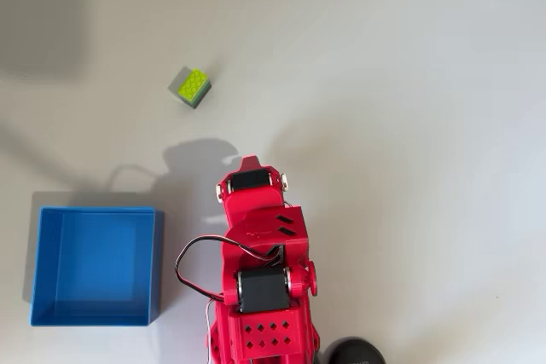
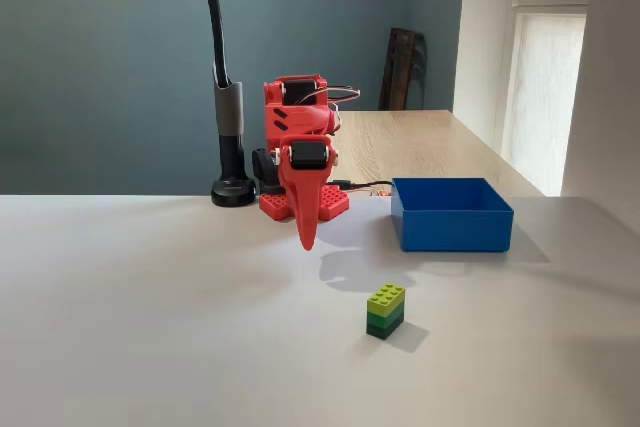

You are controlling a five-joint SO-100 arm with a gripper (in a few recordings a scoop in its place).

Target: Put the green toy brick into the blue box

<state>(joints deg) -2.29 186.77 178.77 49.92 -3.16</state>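
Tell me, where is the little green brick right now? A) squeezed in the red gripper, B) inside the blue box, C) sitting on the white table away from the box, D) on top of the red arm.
C. The green toy brick stands by itself on the white table, apart from the blue box, and the red gripper hangs above the table with nothing in it.

Lime-and-dark-green toy brick, bright blue box, red claw.
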